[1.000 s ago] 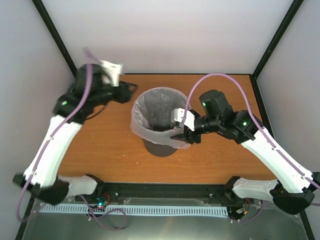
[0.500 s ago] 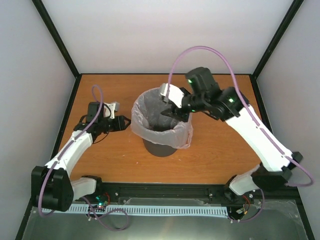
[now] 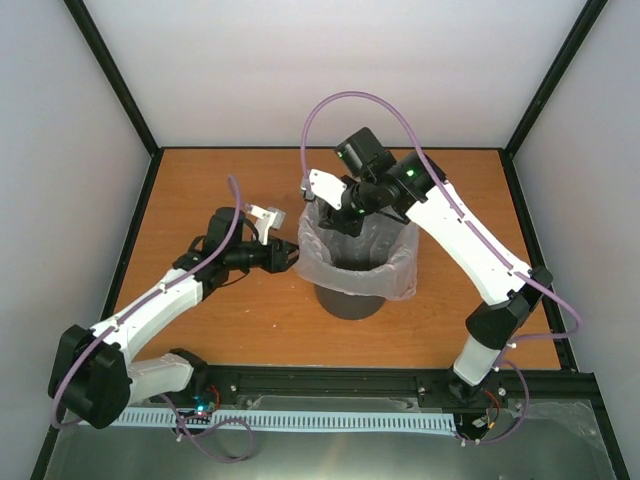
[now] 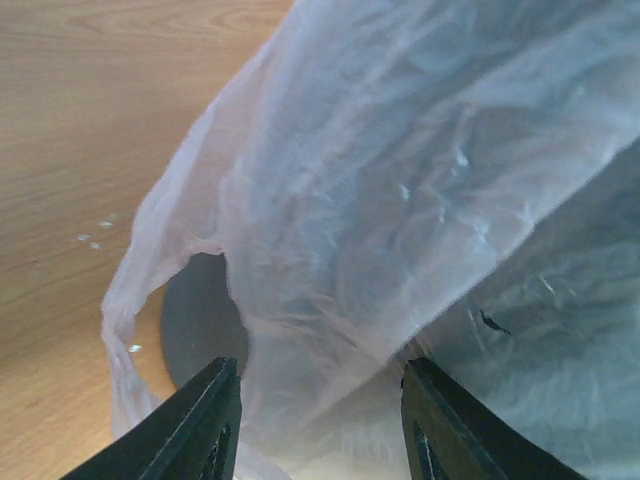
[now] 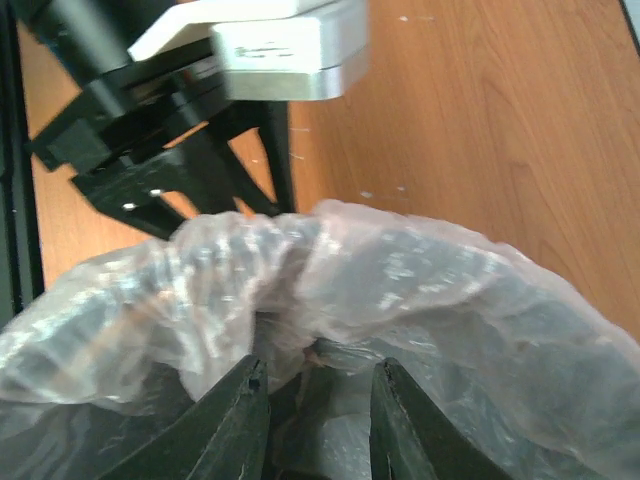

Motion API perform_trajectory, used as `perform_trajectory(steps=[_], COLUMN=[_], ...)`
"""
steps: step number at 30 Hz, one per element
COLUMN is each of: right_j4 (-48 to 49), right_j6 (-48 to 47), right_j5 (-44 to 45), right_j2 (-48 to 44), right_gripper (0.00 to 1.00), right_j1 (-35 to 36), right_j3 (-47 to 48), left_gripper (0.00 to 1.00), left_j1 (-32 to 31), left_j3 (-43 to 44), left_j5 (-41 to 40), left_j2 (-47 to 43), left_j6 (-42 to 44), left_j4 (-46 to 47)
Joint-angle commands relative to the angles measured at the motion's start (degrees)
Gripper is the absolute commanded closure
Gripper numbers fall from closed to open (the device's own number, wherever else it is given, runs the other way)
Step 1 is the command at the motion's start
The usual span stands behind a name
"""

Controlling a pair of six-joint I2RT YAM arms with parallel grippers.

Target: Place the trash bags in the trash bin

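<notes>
The dark grey trash bin (image 3: 350,300) stands mid-table with the pale-pink trash bag (image 3: 388,268) lining it and folded out over its rim. My left gripper (image 3: 291,253) is open at the bag's left side. In the left wrist view its fingers (image 4: 213,420) sit apart with the crinkled bag (image 4: 380,200) just ahead and the bin wall (image 4: 198,320) below it. My right gripper (image 3: 338,221) is open at the far-left rim. In the right wrist view (image 5: 318,420) it straddles the bag's folded edge (image 5: 400,280) and points toward the left gripper (image 5: 225,195).
The wooden table (image 3: 200,320) is walled by white panels with black frame posts (image 3: 110,70). A black rail (image 3: 330,382) runs along the near edge between the arm bases. Purple cables loop over both arms.
The bin and bag have shifted right and a little nearer. My right gripper has swung from the near rim round to the far-left rim. My left gripper has come down and reached right to the bag.
</notes>
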Motion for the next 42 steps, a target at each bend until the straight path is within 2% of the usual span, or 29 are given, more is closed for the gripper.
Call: perform_trajectory(steps=[1,4,7,10,13,17,21,23,24,25,28,31,34,36,39,42], right_j4=[-2.3,-3.0,-0.6,7.7,16.3,24.4,34.1,39.9,42.6,44.4,45.5,42.1,37.3,36.4,38.4,40.3], right_j6=[0.0,0.5,3.1,6.2,8.3,10.6,16.4,19.0,19.7,20.1,21.0,23.5,27.3,28.3,29.6,29.9], right_j5=[1.5,0.8,-3.9,-7.5,-7.1,-6.0,-6.5,-3.8,-2.0,-0.4,1.2,-1.6,-4.4,-3.2,-2.5,-2.0], right_j2=[-2.7,-3.8,-6.9,-12.7,-18.1,-22.4,-27.7,-31.3,-33.1,-34.6,-37.2,-36.1,-32.8,-32.4,-34.1,-36.1], right_gripper=[0.71,0.71,0.68,0.63,0.53,0.43,0.20,0.03,0.00,0.00,0.00,0.00,0.00,0.00,0.00,0.00], right_j1=[-3.0,-5.5,-11.8,-20.1,-27.9,-35.5,-42.9,-44.7,-44.9,-45.0,-45.3,-49.0,-53.5,-53.9,-54.0,-54.0], right_j3=[1.5,2.0,0.3,-7.5,-15.5,-24.7,-35.1,-41.0,-43.5,-45.5,-46.9,-42.0,-35.0,-33.6,-37.7,-41.5], left_gripper=[0.54,0.49,0.42,0.35,0.22,0.16,0.12,0.07,0.06,0.02,0.00,0.00,0.00,0.00,0.00,0.00], left_j1=[-2.2,-2.1,-2.0,-1.9,-1.7,-1.6,-1.6,-1.6,-1.6,-1.5,-1.6,-1.5,-1.6,-1.5,-1.5,-1.5], left_j3=[-0.9,0.3,4.5,9.0,13.2,18.3,20.5,19.9,19.7,20.1,23.1,28.8,33.1,31.4,25.4,24.0], left_j5=[-1.8,-9.4,-17.5,-25.4,-31.1,-37.7,-43.0,-45.2,-45.8,-46.0,-44.8,-41.9,-43.0,-43.5,-44.3,-45.0], left_j2=[-1.0,-3.8,-6.9,-9.6,-10.7,-9.7,-9.2,-9.6,-9.8,-9.6,-8.7,-6.4,-4.2,-5.1,-7.2,-7.3], left_j6=[-0.8,-1.0,-0.3,2.5,7.9,12.2,13.0,13.7,14.1,14.2,14.0,13.5,13.3,14.0,14.5,15.0], left_j4=[1.5,-3.9,-12.3,-18.0,-21.0,-22.4,-19.9,-16.2,-15.2,-14.8,-15.2,-17.8,-20.2,-18.6,-14.1,-13.6])
